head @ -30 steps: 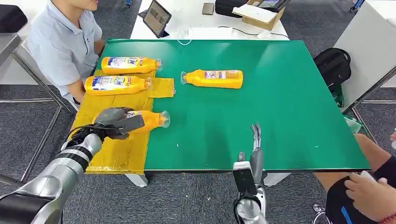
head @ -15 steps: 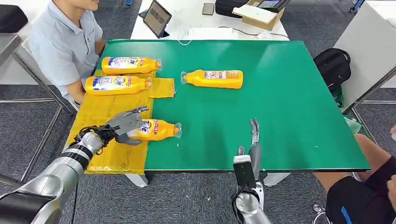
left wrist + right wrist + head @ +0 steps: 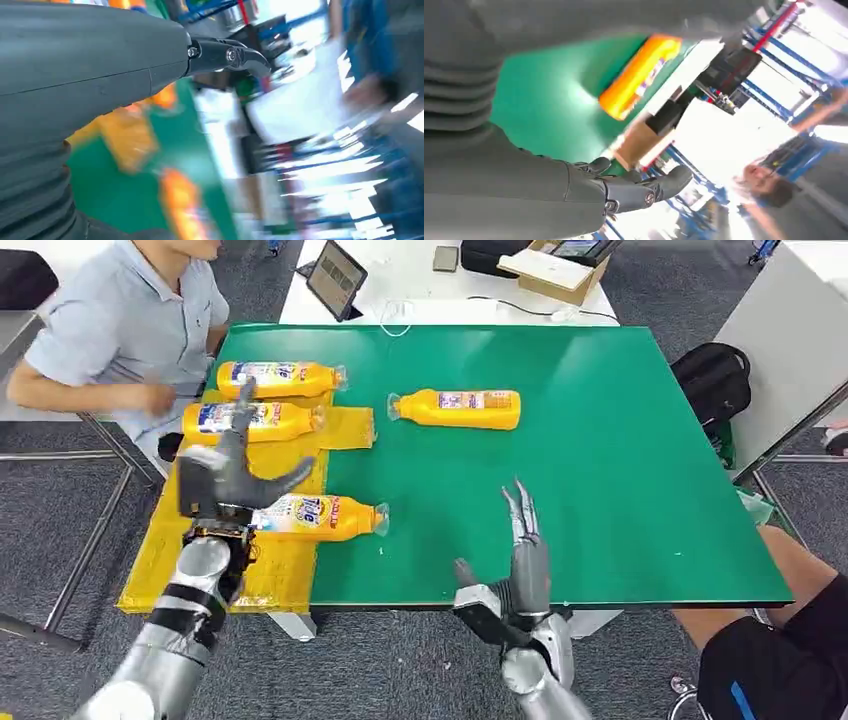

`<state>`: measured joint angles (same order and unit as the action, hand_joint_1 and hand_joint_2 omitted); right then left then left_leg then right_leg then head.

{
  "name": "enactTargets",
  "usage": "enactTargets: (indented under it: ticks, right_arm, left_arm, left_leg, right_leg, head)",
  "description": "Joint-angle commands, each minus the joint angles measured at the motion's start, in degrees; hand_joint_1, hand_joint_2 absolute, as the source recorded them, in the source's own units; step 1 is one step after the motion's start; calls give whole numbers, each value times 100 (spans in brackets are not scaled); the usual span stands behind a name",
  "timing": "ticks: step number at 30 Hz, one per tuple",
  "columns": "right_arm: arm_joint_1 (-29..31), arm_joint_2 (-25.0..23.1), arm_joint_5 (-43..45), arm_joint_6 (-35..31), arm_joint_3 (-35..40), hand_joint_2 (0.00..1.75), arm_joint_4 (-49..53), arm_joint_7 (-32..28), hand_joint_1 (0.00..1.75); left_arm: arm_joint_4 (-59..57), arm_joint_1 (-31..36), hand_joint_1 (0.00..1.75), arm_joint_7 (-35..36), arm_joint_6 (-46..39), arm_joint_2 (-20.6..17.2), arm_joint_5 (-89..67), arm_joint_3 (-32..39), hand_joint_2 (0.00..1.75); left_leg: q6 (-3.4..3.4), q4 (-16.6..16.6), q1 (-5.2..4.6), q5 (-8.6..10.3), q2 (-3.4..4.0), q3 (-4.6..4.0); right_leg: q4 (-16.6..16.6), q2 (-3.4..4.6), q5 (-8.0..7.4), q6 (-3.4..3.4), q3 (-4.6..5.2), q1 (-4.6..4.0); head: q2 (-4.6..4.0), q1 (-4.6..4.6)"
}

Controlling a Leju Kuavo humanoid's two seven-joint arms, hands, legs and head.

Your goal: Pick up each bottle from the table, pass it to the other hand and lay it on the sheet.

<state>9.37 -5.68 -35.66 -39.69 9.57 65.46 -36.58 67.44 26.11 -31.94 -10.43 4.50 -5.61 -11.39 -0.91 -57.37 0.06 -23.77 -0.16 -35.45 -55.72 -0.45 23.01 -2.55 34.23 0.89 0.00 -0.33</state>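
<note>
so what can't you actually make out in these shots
- Head view: the left hand covers the base of the nearest bottle, so where that end lies on the yellow sheet is hidden.
- Head view: bottle label text is too small to read.
- Left wrist view: motion blur smears everything beyond the hand.
- Right wrist view: the right hand blocks much of the green table.

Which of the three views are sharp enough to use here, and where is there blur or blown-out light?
Head view: sharp and evenly lit, labels on the bottles readable, slight smear on the left hand. Left wrist view: heavy motion blur, the table streaked, background overexposed. Right wrist view: softer blur, one orange bottle recognisable, bright washed-out patches behind.
</note>
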Motion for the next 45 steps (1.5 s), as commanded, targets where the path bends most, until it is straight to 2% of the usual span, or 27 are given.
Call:
enactTargets:
  ticks: [1,6,13,20,28,36,42,45]
  right_arm:
    - [1848,1036,-1589,70,-282,175,-2489,890,0]
    - [2583,1288,-1950,431,-314,175,-3373,1193,0]
    - [3204,1150,-2245,827,-155,175,-4160,1490,0]
    - [3401,917,-2327,933,-72,175,-4350,1579,0]
    - [3533,846,-2748,1564,272,175,-4686,2304,0]
    - [3597,729,-2580,1706,153,175,-4770,2036,0]
    - [3690,604,-2776,1808,352,175,-4803,2147,0]
    - [3745,582,-2389,1892,16,175,-4837,2030,0]
  left_arm:
    - [2068,-853,0,-342,4,428,846,475,175]
    - [2246,-969,0,-419,124,447,944,303,175]
    - [1900,-845,0,-427,254,447,913,43,175]
    - [1596,-677,0,-415,73,469,731,-63,175]
    - [1692,-723,0,-424,-73,350,552,-153,175]
    - [1443,-567,0,-406,-7,404,591,-258,175]
    - [1291,-532,0,-398,7,401,607,-294,175]
    - [1152,-441,0,-392,74,429,666,-309,175]
  left_leg:
    - [3,-3,3,-7,22,18]
    - [-11,-3,-1,11,-2,5]
    - [-8,-7,-2,5,4,18]
    - [-10,-5,-2,10,4,11]
    - [-8,-2,1,6,5,20]
    - [-8,-6,-2,8,-3,12]
    - [-7,-5,0,8,4,16]
    - [-8,-5,-2,10,0,11]
  right_leg:
    - [2,23,-4,4,-13,-3]
    - [0,3,-10,-11,-7,1]
    - [-5,10,-6,-9,-18,1]
    - [-5,8,-10,-12,-10,1]
    - [-3,10,-8,-9,-20,-2]
    - [-8,3,-7,-9,-13,0]
    - [-6,9,-8,-8,-15,-1]
    - [-6,4,-9,-10,-11,0]
  head:
    - [0,-2]
    - [0,-2]
    - [0,-2]
    - [0,-2]
    - [0,-2]
    - [0,-2]
    - [0,0]
    - [0,0]
